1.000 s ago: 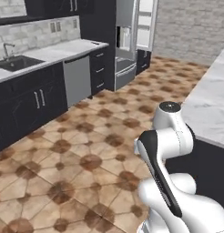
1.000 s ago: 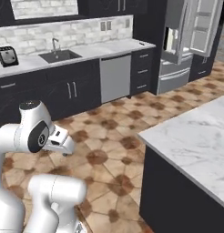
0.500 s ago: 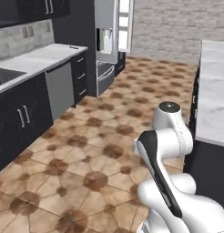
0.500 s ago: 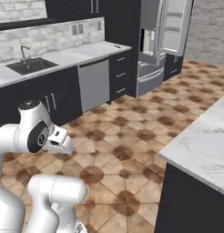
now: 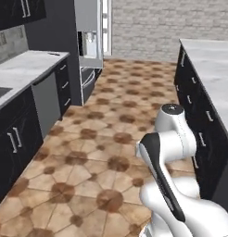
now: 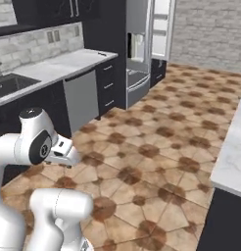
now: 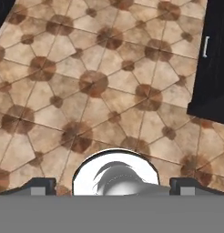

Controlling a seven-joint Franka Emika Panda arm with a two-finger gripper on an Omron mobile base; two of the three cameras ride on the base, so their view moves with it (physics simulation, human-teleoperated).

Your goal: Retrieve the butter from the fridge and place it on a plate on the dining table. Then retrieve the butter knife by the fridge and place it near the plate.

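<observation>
The fridge (image 5: 90, 44) looks brushed grey steel, the floor (image 5: 102, 152) matt brown tile, the counter (image 5: 28, 69) smooth pale marble.

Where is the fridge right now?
The fridge stands at the far end of the left-hand counter run, upper left of centre in the left base view and top centre in the right base view, just past the dark drawers.

You get no readable text, labels, brands or numbers anywhere here. The fridge (image 5: 89, 44) door dispenser panel shows no legible marking, and the cabinet fronts (image 6: 109, 86) and counter (image 5: 28, 67) are plain.
</observation>
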